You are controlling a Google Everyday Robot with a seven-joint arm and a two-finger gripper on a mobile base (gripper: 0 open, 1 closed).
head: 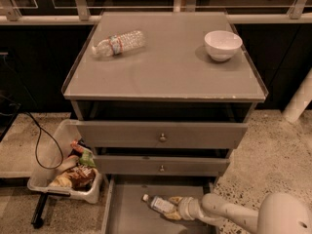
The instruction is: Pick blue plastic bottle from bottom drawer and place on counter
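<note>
Speckled stone flooring is surrounding the flat grey counter. Below it, the shallow bottom drawer is holding the smooth blue plastic bottle on its side. My gripper is sitting at the bottle's base end, and it is closing.

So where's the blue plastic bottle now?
The blue plastic bottle lies in the bottom drawer, low centre of the camera view, the gripper at its base.

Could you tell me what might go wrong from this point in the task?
1. The gripper is at the blue plastic bottle, which lies in the bottom drawer close under the middle drawer; a straight lift could hit that drawer.
2. The counter already holds a crinkled bottle and a white bowl; a careless placement may knock them.
</note>
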